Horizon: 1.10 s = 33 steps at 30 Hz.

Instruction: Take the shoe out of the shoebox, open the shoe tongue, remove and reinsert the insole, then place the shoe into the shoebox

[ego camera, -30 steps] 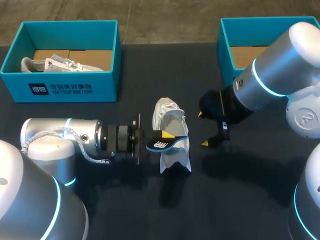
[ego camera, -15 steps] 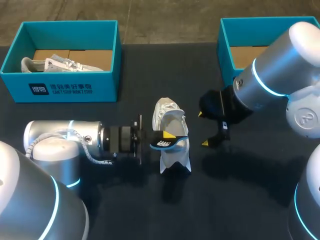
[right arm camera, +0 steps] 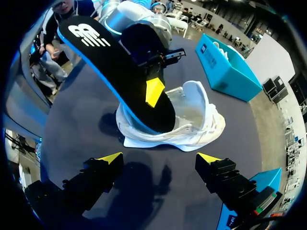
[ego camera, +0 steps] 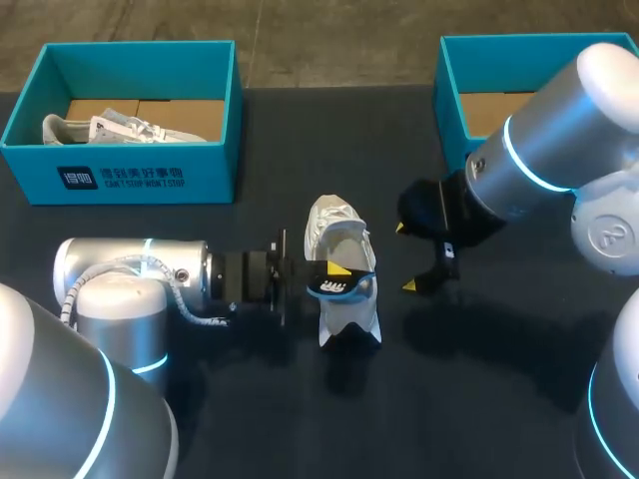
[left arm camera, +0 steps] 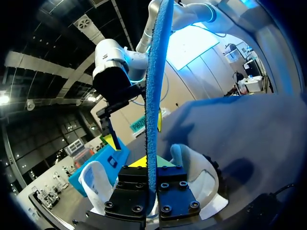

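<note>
One dark table (ego camera: 479,389) carries, nearer to me than the teal left shoebox (ego camera: 120,180) and right shoebox (ego camera: 449,95) and outside both, the white shoe (ego camera: 351,317) in its middle. I judge the insole step is in hand, and to do it well the shoe must not slide, so my right gripper (ego camera: 406,257), which hangs released just beside the shoe and touches nothing, could steady it. My left gripper (ego camera: 335,275) is clenched on the edge of the insole (ego camera: 324,287); this thin piece will bend, so it should travel along the shoe, not across. The shoe's long axis runs from the far side toward me; which end is the toe I cannot tell. The insole stands steeply, lower end inside the shoe's opening, logo end up.
</note>
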### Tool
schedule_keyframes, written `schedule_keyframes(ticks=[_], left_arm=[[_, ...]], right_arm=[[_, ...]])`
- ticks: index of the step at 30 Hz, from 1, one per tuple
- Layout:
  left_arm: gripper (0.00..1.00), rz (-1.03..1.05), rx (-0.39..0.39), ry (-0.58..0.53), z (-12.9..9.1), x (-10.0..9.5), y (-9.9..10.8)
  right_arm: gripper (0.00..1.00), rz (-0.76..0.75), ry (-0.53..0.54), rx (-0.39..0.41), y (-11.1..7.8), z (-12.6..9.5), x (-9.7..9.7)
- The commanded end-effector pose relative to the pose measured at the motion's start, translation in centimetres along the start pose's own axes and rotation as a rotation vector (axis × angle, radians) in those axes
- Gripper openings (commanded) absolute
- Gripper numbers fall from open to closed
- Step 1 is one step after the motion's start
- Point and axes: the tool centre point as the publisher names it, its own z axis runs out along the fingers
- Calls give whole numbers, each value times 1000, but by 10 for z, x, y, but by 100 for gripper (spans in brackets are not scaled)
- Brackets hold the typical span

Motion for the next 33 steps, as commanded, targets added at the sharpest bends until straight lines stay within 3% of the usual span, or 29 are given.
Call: schedule_keyframes(ticks=[1,11,12,13,21,24,26,29,33], left_arm=[[0,-2,-5,6,5,-1,10],[0,12,-34,-9,5,-8,18],[28,13,-33,-11,4,-9,15],[47,16,-27,-10,4,-10,13],[38,28,15,-24,-3,-13,-9],[38,23,29,-22,-6,-10,-14],[30,21,27,-27,-7,-9,-15],[0,19,22,-10,-8,-6,-13],[0,24,17,10,-6,-4,-5]], right_arm=[[100,1,-3,4,1,1,1],[100,1,-3,4,1,1,1],[100,1,-3,4,1,1,1],[100,1,-3,4,1,1,1],[100,1,-3,4,1,1,1],[100,1,-3,4,1,1,1],[100,1,-3,4,1,1,1],[100,1,-3,4,1,1,1],[100,1,-3,4,1,1,1]])
